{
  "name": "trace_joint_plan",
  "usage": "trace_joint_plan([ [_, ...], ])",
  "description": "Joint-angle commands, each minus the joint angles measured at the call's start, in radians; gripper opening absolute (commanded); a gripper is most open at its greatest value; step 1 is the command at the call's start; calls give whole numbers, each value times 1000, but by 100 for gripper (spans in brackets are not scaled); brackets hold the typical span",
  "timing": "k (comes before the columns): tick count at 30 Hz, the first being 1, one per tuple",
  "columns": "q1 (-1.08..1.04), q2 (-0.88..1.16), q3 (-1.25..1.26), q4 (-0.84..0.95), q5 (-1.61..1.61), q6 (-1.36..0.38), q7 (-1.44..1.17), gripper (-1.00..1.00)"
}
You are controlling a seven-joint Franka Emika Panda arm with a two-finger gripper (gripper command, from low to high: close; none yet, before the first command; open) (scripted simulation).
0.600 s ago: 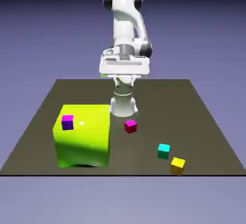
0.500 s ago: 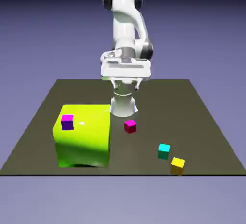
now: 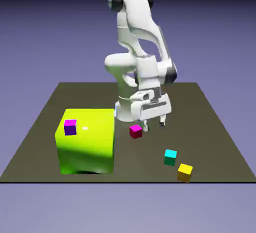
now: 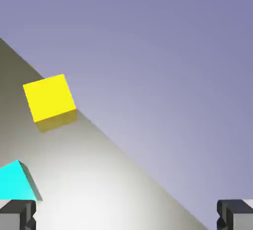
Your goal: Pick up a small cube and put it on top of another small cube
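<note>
- Teal is the colour of the small cube [image 3: 170,156] to be picked up; it sits on the dark table [image 3: 215,127] toward the exterior view's right, near the front edge.
- A yellow cube [image 3: 185,171] of the same size lies just beside it, nearer the front edge and slightly further to the exterior view's right, apart from it.
- The gripper [image 3: 154,123] hangs low over the table, behind the teal cube and clear of it, with its fingers pointing down and spread wide, nothing between them.
- A magenta-red cube [image 3: 135,131] rests on the table just to the exterior view's left of the gripper.
- A large lime-green block [image 3: 87,144] stands on the exterior view's left side, with a small purple cube [image 3: 70,127] on its top near the left edge.
- In the hand view the two grey fingertips [image 4: 17,214] sit at the bottom corners, far apart; the teal cube [image 4: 17,183] shows just above the left one, the yellow cube [image 4: 49,98] further up, and the table's edge runs diagonally against the backdrop.
</note>
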Motion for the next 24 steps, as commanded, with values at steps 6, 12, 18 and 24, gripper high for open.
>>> trace_joint_plan([
  [6,52,165,34,47,99,-28,-261,0],
  [12,74,293,66,84,163,-18,-417,0],
  [18,27,495,135,150,211,125,-477,0],
  [24,61,350,86,103,176,22,-434,-100],
])
